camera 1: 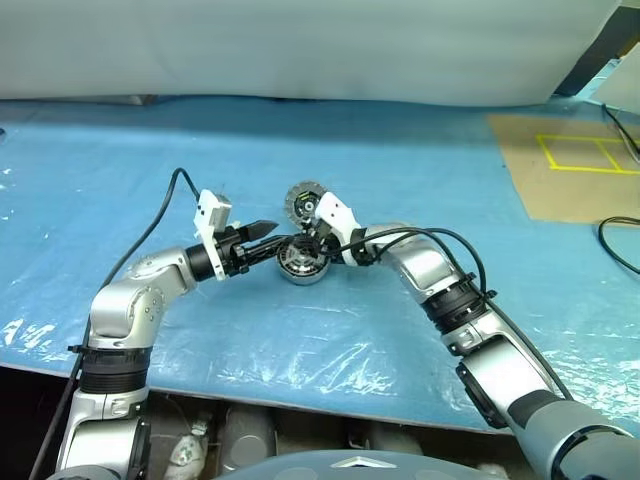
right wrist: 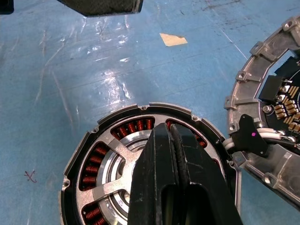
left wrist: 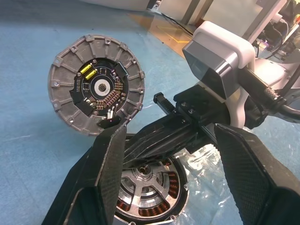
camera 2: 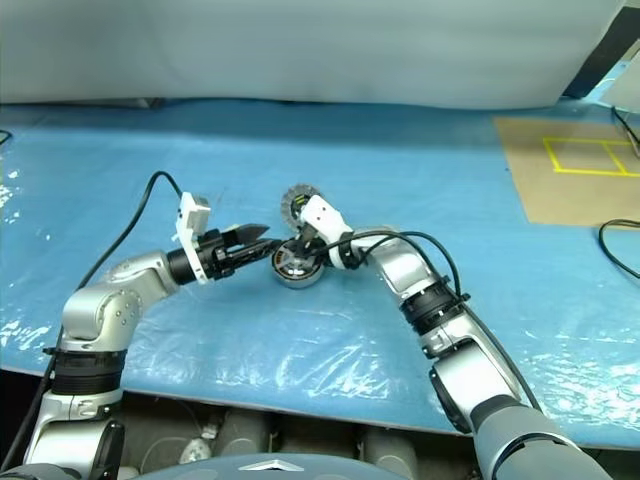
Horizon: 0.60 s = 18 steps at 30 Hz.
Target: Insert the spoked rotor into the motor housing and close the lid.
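Note:
The motor housing (camera 1: 302,266), a short silver can with copper windings, sits mid-table. The spoked rotor (right wrist: 108,187) lies inside it over the windings. The lid (left wrist: 96,91) leans tilted at the housing's far edge, showing its segmented silver rim and black centre; white wires (right wrist: 276,133) join it to the housing. My right gripper (right wrist: 169,136) is shut and points down over the housing's centre; I cannot tell whether it touches the rotor. My left gripper (camera 1: 272,237) is open just left of the housing and points at it, with nothing between its fingers (left wrist: 108,173).
A blue plastic sheet (camera 1: 120,180) covers the table. A brown board with a yellow taped square (camera 1: 575,160) lies at the back right, a black cable (camera 1: 618,243) beside it. A small scrap of tape (right wrist: 173,39) lies near the housing. The table's front edge (camera 1: 300,395) is close.

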{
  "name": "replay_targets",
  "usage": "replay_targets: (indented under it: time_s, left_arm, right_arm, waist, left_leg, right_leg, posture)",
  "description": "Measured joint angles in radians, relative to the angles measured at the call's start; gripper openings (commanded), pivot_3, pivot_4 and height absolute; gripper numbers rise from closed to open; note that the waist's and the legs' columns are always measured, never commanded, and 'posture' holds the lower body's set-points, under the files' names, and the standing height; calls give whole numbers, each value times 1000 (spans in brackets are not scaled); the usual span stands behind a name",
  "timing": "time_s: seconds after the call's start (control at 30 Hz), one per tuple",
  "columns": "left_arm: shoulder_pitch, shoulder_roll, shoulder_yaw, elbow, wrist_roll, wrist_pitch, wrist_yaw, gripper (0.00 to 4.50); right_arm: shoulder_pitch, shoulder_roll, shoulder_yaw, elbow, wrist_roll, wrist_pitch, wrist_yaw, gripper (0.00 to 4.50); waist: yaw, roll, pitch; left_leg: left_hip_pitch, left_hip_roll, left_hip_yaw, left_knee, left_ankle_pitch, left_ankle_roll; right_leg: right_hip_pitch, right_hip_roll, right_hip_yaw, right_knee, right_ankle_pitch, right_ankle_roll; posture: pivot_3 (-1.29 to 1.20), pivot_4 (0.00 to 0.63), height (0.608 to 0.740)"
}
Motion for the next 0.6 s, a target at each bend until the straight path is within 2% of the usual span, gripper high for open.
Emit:
replay_targets:
  time_s: [0.13,0.2,0.27,0.37,0.47,0.6]
  left_arm:
    - [-12,6,-1,15,-2,-12,1,3131]
    - [-20,6,-4,22,-2,-21,1,3131]
    - [-31,6,-7,34,-2,-22,1,3131]
    - [-40,6,-11,48,-2,-35,-2,3131]
    - [-49,2,-8,64,-2,-49,6,3131]
    - [-116,-26,24,128,-2,-86,63,3131]
  right_arm:
    - [13,14,-49,-11,24,39,19,0]
    - [33,42,-103,-22,83,96,32,0]
    - [36,75,-180,-55,167,156,38,0]
    - [28,81,-257,-104,244,210,38,0]
    - [26,53,-305,-163,284,250,38,0]
    - [74,-37,-302,-275,288,290,59,0]
  waist:
    - [-1,0,0]
    - [-3,0,0]
    - [-9,0,0]
    - [-11,0,0]
    - [-10,0,0]
    - [-6,0,1]
  left_leg:
    - [1,0,0,1,0,0]
    - [0,0,0,0,0,0]
    - [-8,0,0,1,1,1]
    - [-10,0,0,1,2,3]
    - [-10,0,0,-1,2,3]
    - [-11,0,0,0,1,2]
  right_leg:
    - [1,0,1,-1,0,0]
    - [0,0,1,-1,0,0]
    - [-9,0,1,1,1,0]
    - [-11,0,1,2,3,4]
    - [-11,1,0,2,3,4]
    - [-11,0,-1,1,3,4]
  posture:
    - [0,150,740]
    - [0,150,740]
    - [0,150,740]
    - [0,150,740]
    - [0,150,740]
    - [0,150,740]
